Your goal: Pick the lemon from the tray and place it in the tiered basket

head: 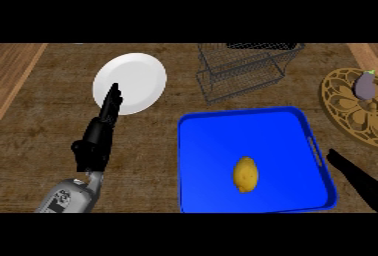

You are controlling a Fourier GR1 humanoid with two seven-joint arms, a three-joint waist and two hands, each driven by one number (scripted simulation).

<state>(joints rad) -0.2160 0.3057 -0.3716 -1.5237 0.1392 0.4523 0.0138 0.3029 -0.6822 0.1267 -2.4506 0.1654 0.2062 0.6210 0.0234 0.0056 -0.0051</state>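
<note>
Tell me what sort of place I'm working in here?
Most likely a kitchen counter: a wood-grain counter top carrying a white plate, a wire tiered basket and a blue tray with a lemon on it. An eggplant lies on a woven mat at right.

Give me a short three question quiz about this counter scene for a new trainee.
1. True or false: the lemon lies in the blue tray.
2. What lies on the woven mat at the right edge? A eggplant, B apple, C cup.
3. Fill in: the left robot hand has its fingertips over the white ____.

Key: 1 true; 2 A, the eggplant; 3 plate.
</note>
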